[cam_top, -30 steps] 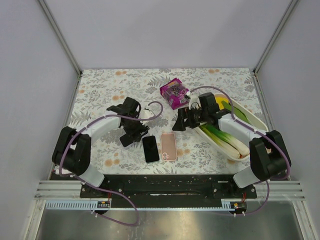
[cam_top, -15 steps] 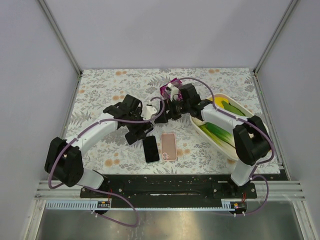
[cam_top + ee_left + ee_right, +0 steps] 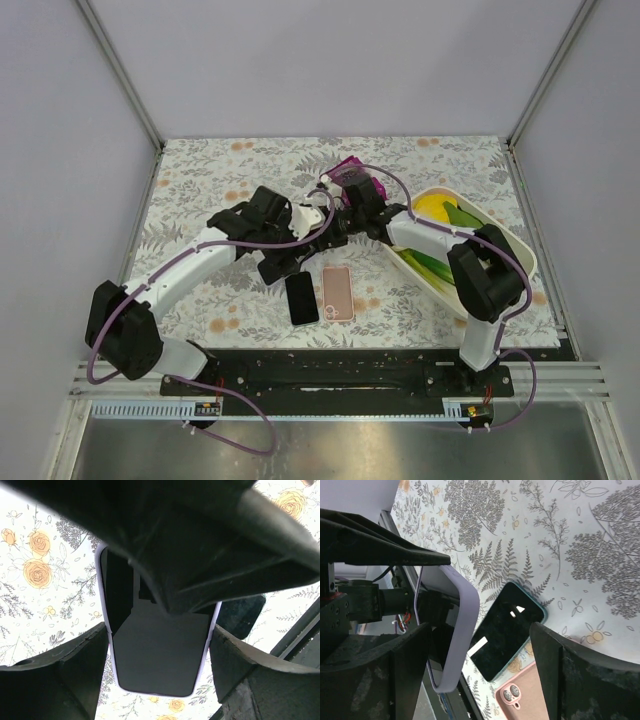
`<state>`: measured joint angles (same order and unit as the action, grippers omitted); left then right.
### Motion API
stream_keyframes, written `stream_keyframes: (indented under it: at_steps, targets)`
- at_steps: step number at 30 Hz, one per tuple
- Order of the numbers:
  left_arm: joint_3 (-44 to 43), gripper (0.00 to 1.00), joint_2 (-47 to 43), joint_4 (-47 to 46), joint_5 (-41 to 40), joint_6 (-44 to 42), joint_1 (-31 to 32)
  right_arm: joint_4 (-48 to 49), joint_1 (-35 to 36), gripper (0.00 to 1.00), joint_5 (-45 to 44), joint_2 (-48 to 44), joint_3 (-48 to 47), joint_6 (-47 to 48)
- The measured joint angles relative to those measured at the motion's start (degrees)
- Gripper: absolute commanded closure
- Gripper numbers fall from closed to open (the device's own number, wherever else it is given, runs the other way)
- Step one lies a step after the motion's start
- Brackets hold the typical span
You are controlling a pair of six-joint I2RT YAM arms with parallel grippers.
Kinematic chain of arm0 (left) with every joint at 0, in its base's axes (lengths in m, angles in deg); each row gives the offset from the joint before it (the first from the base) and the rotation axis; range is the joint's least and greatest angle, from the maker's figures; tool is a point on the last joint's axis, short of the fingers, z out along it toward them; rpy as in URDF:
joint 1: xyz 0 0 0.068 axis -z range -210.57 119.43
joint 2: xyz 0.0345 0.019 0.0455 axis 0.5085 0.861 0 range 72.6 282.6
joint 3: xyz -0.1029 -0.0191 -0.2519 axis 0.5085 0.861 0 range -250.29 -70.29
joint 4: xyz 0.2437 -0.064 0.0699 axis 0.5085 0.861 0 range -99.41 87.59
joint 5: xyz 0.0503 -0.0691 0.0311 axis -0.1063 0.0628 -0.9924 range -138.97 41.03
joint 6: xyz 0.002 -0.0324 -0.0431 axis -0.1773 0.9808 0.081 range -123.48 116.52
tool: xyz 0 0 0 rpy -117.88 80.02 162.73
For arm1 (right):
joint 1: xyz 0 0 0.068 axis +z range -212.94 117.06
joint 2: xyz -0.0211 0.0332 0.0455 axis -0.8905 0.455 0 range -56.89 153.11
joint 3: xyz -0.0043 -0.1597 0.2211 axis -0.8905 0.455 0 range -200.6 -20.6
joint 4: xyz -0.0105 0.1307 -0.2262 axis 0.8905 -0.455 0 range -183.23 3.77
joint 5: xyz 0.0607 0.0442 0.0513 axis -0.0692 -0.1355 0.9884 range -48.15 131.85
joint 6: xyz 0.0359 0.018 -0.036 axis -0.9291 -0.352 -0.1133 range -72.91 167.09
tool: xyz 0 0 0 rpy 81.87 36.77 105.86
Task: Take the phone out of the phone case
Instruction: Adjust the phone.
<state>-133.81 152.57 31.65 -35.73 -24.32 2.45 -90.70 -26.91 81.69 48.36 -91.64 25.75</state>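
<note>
My right gripper (image 3: 335,228) is swinging in leftward, fingers spread; my left gripper (image 3: 283,263) is pinching the lilac rubbery phone case (image 3: 467,615) by its sides. I'm judging: soft rim, slick black-glass phone (image 3: 160,655), so peel a corner.

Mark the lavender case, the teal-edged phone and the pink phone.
lavender case (image 3: 468,611): right wrist view, on its rounded side edge.
teal-edged phone (image 3: 506,630): right wrist view, middle of its dark screen.
pink phone (image 3: 337,292): top view, middle of its back.
</note>
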Motion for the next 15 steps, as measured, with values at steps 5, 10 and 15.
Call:
stream_keyframes:
  at_steps: [5,10,15]
  targets:
    - [-0.4,1.0,0.0,0.0,-1.7,0.9,1.1,2.6,0.7,0.55,3.1,1.2,-0.1,-2.7]
    - [-0.4,1.0,0.0,-0.3,-3.8,1.9,1.4,6.0,1.0,1.0,7.4,1.6,-0.6,-7.6]
    - [-0.4,0.56,0.0,-1.5,-5.1,2.4,1.9,4.7,0.6,1.0,7.1,1.3,-0.9,-8.7]
